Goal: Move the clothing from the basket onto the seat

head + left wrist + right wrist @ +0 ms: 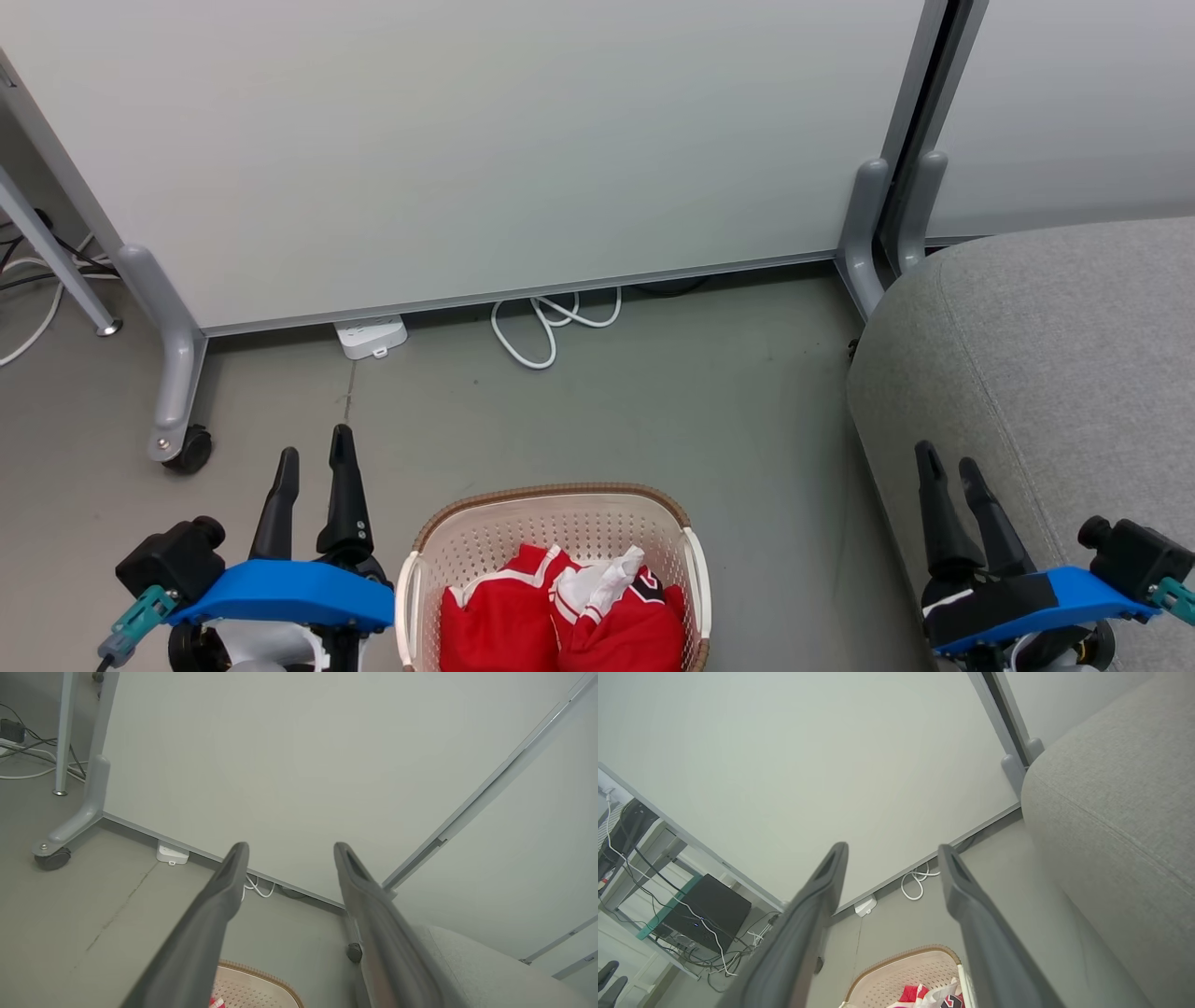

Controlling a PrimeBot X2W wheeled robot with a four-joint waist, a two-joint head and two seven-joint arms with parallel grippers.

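Long dark fingers [345,485] on left tool [315,442] and right tool [946,455], blue brackets [280,593], black housings [173,557], teal connectors [142,613].

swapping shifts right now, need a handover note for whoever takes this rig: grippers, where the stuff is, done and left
Left gripper: open, empty, above the floor left of the basket.
Right gripper: open, empty, by the seat edge.
Clothing: red, bunched in the basket on the floor; none seen on the seat.
Done: nothing.
Left: grasp the clothing and move it onto the seat.
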